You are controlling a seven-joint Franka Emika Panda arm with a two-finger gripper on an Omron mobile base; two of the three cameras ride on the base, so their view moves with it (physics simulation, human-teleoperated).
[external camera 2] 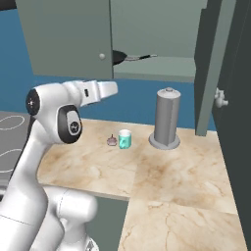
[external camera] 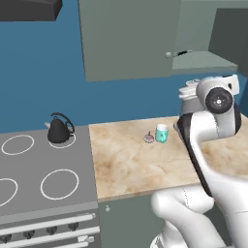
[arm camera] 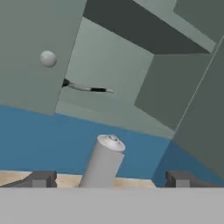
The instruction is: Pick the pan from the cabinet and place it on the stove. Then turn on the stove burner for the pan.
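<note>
The pan [external camera 2: 120, 57] lies on the floor of the grey-green wall cabinet [external camera 2: 68, 39], half hidden behind the closed left door, its thin handle pointing right into the open half. In the hand view the pan's handle [arm camera: 89, 88] sticks out past the door's edge, under a round knob [arm camera: 48, 58]. My gripper [arm camera: 110, 179] is open with nothing between its fingertips [arm camera: 41, 178], and it hangs below and in front of the cabinet, well short of the pan. The stove [external camera: 43, 164] lies at the left with white burner rings and dark knobs [external camera: 51, 230] on its front.
A black kettle [external camera: 59, 130] stands on the stove's back right ring. On the marble counter [external camera 2: 162, 171] are a teal cup [external camera 2: 124, 139], a small purple thing [external camera 2: 112, 141] and a tall grey cylinder [external camera 2: 166, 117]. The cabinet's right door [external camera 2: 211, 63] stands open over the counter.
</note>
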